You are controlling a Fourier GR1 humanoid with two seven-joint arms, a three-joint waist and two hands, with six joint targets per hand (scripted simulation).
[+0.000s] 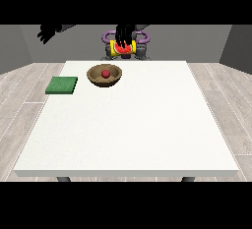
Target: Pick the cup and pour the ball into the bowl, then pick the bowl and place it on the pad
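Red ball (105, 72) in brown bowl (104, 75) near surface's (128, 125) far edge, green pad (62, 85) at its left edge, hand at the view's right (124, 37) curled round yellow cup (123, 47), hand at the view's left (47, 33) raised, fingers spread, empty

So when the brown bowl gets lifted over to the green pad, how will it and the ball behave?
The bowl looks rigid with a broad low shape, so it probably won't tip. The red ball inside is round and would likely roll if the bowl tilts.

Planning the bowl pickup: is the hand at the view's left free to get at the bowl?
Probably yes: that hand is raised and holds nothing, and nothing stands between it and the bowl, with the ball inside.
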